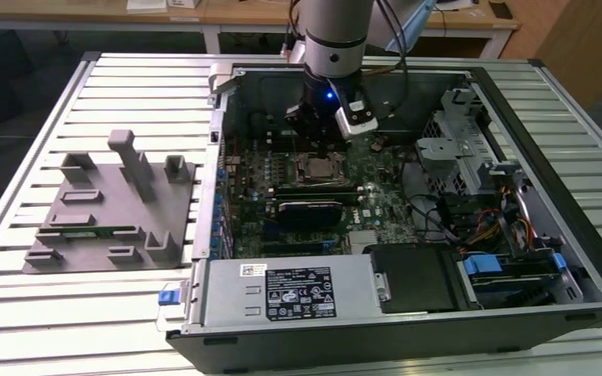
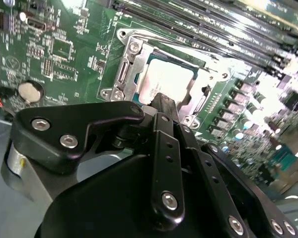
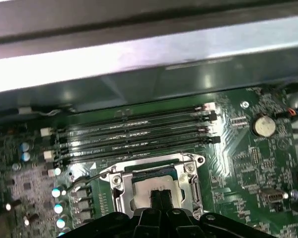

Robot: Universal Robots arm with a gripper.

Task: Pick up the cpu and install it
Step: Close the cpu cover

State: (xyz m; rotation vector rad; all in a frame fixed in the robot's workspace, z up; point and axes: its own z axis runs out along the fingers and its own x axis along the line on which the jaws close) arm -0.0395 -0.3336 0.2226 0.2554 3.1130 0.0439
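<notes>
Down inside the open computer case point(image 1: 510, 98), with the arm point(image 1: 335, 31) standing straight above the socket point(image 2: 123, 74). Blue light glowing on the wrist, right over that socket in the exterior view.

And there, lying flat within the socket's metal frame: the cpu point(image 2: 168, 79), silver top catching the glare, thin dark blue-green rim showing along its edges. Square to the frame, from the look of both wrist views, with screw heads at the socket's corners all round it.

Jaws pinched together, closed on themselves, with hardly a line between the fingertips point(image 3: 157, 199). Poised at one edge of the cpu, directly over the socket. Pressing on the plate or just clear of it? Cannot tell from these angles.

Just beside the socket, on its far side in the first wrist view, a bank of long dark memory slots point(image 3: 139, 131) running parallel to the frame. Near the socket on another side, a row of shiny capacitors point(image 3: 57, 193). Further out across the green board, well apart from the socket, a round coin battery point(image 3: 263, 126).

Outside the case, far from the socket toward the exterior view's left, a grey fixture tray point(image 1: 103, 223) resting on the slatted counter point(image 1: 29, 313). Inside the case, between the socket and the near wall, a grey power supply point(image 1: 280, 290).
</notes>
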